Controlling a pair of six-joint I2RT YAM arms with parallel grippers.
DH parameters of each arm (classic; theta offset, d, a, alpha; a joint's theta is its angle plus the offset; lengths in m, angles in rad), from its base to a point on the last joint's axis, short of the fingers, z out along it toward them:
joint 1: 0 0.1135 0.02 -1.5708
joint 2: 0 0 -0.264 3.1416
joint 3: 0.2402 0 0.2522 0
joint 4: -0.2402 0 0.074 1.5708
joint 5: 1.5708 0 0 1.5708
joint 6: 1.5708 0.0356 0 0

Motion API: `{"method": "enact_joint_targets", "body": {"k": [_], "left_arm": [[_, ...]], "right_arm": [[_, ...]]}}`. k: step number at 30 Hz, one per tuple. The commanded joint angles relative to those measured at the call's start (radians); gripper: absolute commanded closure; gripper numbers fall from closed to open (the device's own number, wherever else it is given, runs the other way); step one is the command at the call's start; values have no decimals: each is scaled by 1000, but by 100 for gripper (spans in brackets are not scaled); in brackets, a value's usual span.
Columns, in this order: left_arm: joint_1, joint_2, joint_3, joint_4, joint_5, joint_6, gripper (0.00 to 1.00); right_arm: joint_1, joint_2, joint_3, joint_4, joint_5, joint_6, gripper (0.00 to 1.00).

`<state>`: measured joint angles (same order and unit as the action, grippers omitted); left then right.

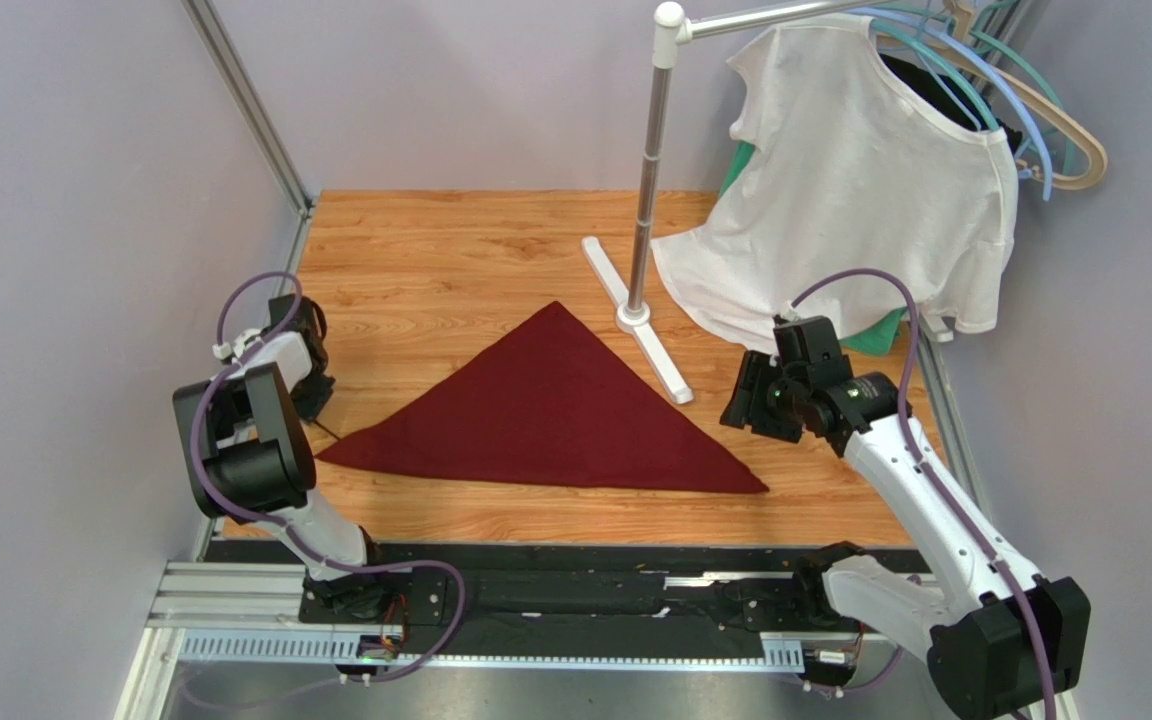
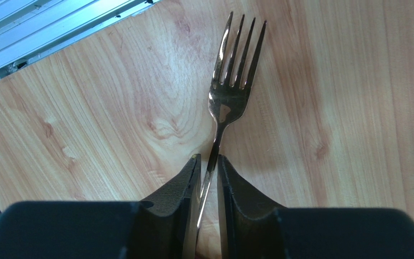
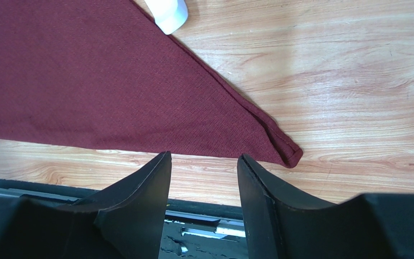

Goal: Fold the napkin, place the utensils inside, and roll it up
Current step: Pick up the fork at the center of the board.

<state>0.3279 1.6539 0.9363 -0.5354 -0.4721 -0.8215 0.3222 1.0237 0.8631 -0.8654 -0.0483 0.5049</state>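
A wood-grain bench fills the cell between pale walls. At its back stands a white garment stand with a white T-shirt on hangers.

The left pincer sits low over the bench's left edge. Its fingers flank the thin handle of a fork with only a sliver of gap. Whether they already pinch the handle I cannot tell. The fork lies flat on bare wood, tines pointing away from the pincer and one end right by the cloth's left corner.

The right pincer is spread and holds nothing. It hangs just above the near right corner of the napkin.

The napkin lies flat mid-bench as a dark red triangle, long edge toward the arms and apex toward the stand's foot. The right wrist view shows a doubled edge at the corner, so the fold looks done.

By my reading the work is about a third along. The cloth is folded, but no utensil lies on it yet and nothing is rolled. The fork is the only utensil I can find in any view. Still to come are carrying it onto the triangle, adding any other utensils, and rolling the cloth around them.
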Motion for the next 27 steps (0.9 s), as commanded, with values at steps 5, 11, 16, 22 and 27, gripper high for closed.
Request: {"method": "enact_joint_targets", "body": {"k": [5, 11, 16, 22, 27], "left_arm": [[5, 32, 24, 61, 39, 38, 87], [10, 18, 16, 72, 49, 29, 79], [22, -23, 2, 81, 64, 25, 55], [25, -60, -8, 103, 81, 25, 33], [46, 12, 36, 51, 93, 12, 61]], "right_arm": [[-2, -36, 34, 8, -45, 12, 48], [-3, -45, 19, 8, -50, 6, 48], [-3, -48, 4, 14, -61, 4, 48], [-2, -47, -9, 26, -76, 4, 48], [-2, -53, -10, 25, -81, 3, 48]]}}
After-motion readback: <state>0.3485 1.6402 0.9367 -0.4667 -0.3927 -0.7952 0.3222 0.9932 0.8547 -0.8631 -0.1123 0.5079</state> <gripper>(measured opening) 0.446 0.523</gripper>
